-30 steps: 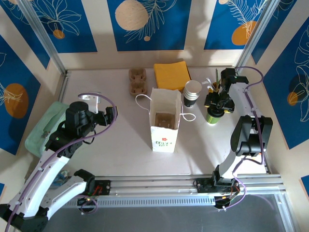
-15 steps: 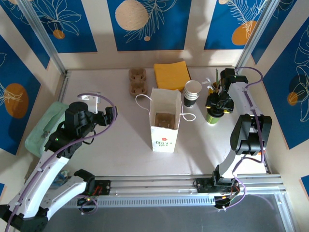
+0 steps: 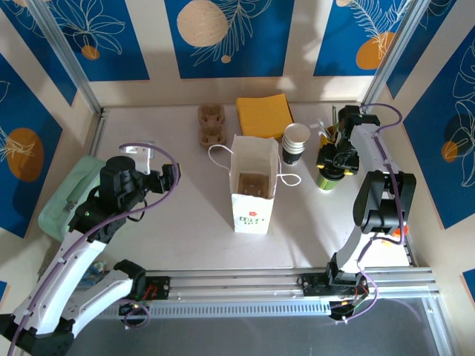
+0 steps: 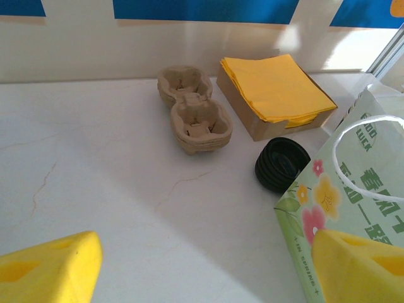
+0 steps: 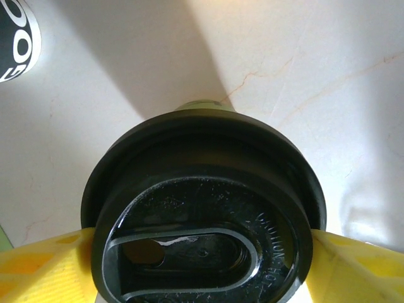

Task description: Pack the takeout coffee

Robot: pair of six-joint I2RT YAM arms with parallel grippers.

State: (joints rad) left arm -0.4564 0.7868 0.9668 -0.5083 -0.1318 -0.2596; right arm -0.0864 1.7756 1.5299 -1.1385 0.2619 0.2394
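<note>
Surface: white marble-look table point(image 3: 193, 222) with faint veins, and blue leaf-print wall panels point(image 3: 226, 37) behind it.
Left gripper point(image 4: 202, 243): nearest. Yellow fingers stand wide apart with nothing between them; both are cut off at the frame corners.
Green item point(image 3: 63, 196): at the left table edge, partly under the left arm. Hard to identify.
Paper bag point(image 3: 251, 211): at the centre, upright, mouth open. The brown contents are unclear.
Right gripper point(image 5: 202, 252): fingers flank the black lid of the green lidded cup point(image 3: 325, 179). Cannot tell whether they are pressing it or just beside it.
Takeout coffee cup point(image 3: 295, 141): nested stack on the table between the bag and the lidded cup, with no gripper on it.
Black lids point(image 4: 282, 164): short stack just beside the bag.
Pulp carriers point(image 4: 194, 110): stacked, far side.
Napkins point(image 4: 274, 88): yellow, in a cardboard box near the back wall.
</note>
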